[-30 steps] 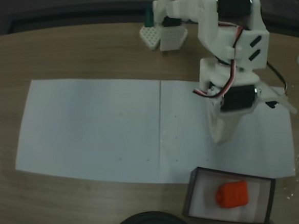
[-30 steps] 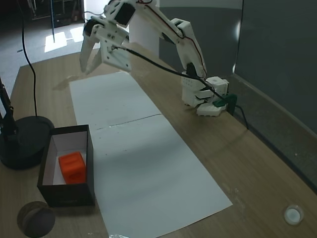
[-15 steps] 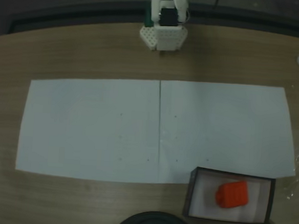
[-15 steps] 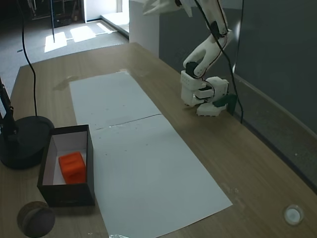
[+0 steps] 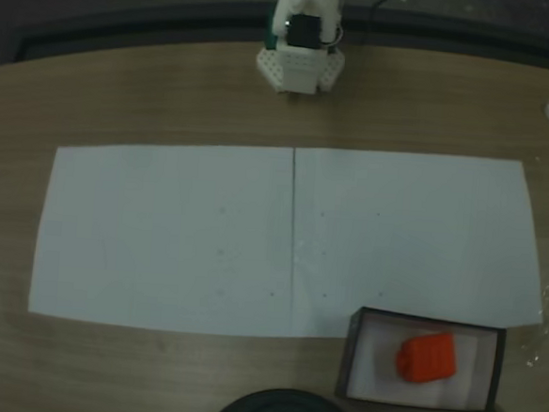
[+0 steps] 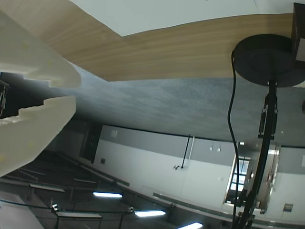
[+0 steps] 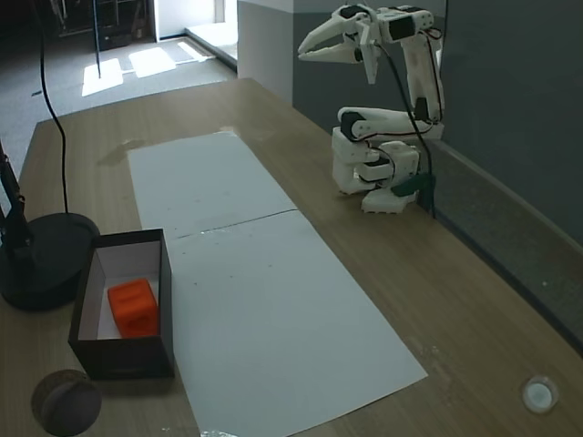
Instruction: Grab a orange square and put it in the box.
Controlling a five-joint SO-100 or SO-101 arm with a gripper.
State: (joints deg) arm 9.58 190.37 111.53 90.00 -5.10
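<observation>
Fixed view, orange square (image 5: pixel 426 357) in box (image 5: pixel 355 355), long axis left-right

White gripper (image 6: pixel 71 90) fingers at the left, tips slightly parted, nothing between them. Wooden table (image 6: pixel 190 47) and white paper (image 6: pixel 167 12) run overhead; black stand base (image 6: pixel 264 59) hangs off it at right.

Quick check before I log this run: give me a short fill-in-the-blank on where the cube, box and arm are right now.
1. The orange cube lies inside the ____.
2. The box has dark walls and a ____ inside.
3. The gripper holds ____.
4. The box sits beside the sheet of white ____.

Missing words: box; white; nothing; paper
</observation>
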